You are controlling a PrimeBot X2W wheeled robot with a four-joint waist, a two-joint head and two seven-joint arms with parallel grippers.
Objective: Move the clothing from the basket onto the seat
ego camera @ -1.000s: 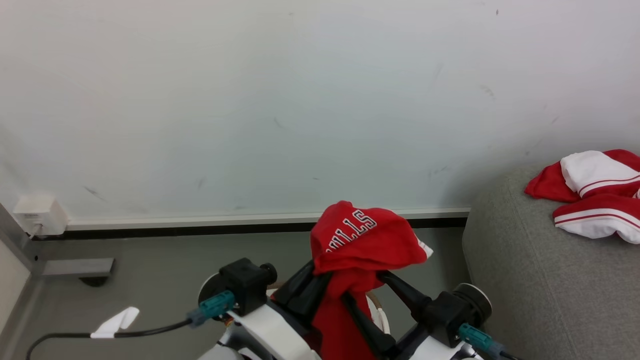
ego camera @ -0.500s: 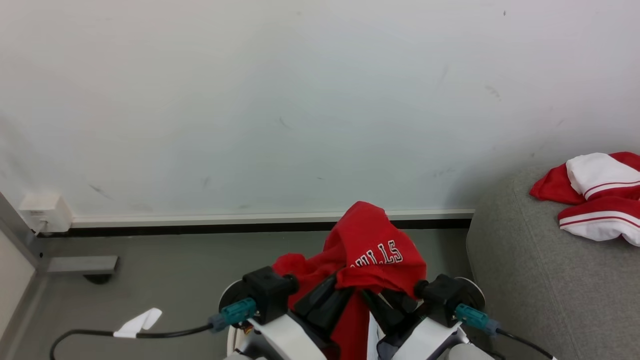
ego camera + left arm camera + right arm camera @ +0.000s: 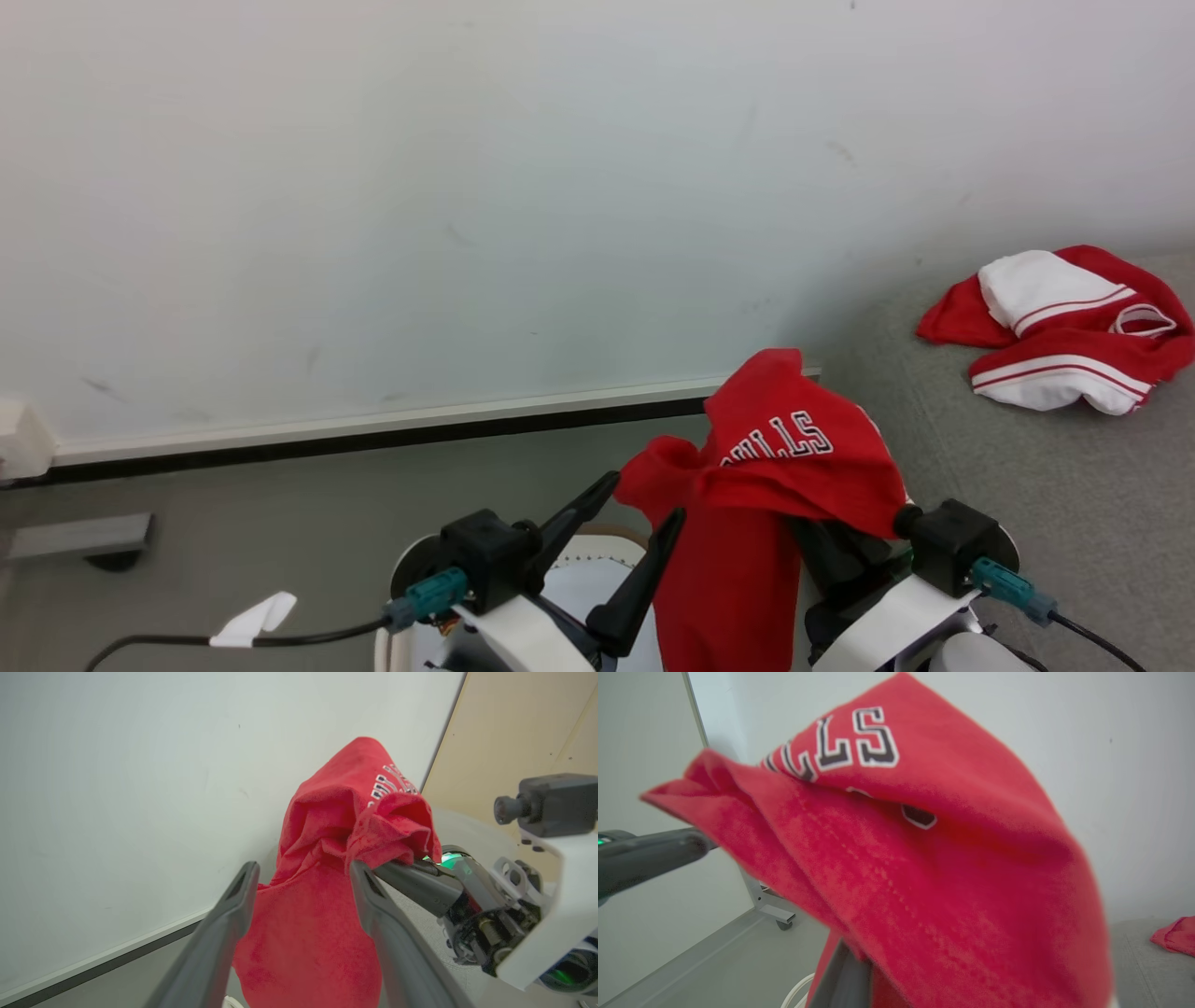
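**Red top up on right claw, left claw let go**

Red garment [image 3: 794, 467]: soft, nubby knit in bright red. Dark block letters "ULLS" with a white outline. It is bunched into a peaked hump on top, with one long limp fold hanging straight down. It is up in the air, draped over the right gripper [image 3: 411, 875], at the left edge of the seat [image 3: 1027, 485] and above the near floor [image 3: 280, 504].

Right gripper: dark tapered fingers lie close together and run into the fold, clamped on the cloth, tips hidden under it. The pale forearm rises from the near right. The wrist block is black with a teal plug.

Left gripper [image 3: 644, 499]: jaws spread wide, gripping nothing. Its two long matte dark fingers [image 3: 233, 914] point up and to the far right. In the left wrist view the hanging fold shows between them; whether they touch it, cannot tell. This arm comes up from near centre-left.

Basket [image 3: 577, 563]: low and near, under the left arm. Cream plastic, rounded, rows of small holes, thin brown rim, white inside. Mostly hidden by the arm and the cloth.

Seat: light grey woven upholstery with a rounded edge, on the right. Far right on it lies a crumpled red-and-white garment [image 3: 1055, 327] with striped bands.

Wall [image 3: 373, 187]: flat off-white, scuffed, pale skirting over a dark strip. The floor is smooth grey.
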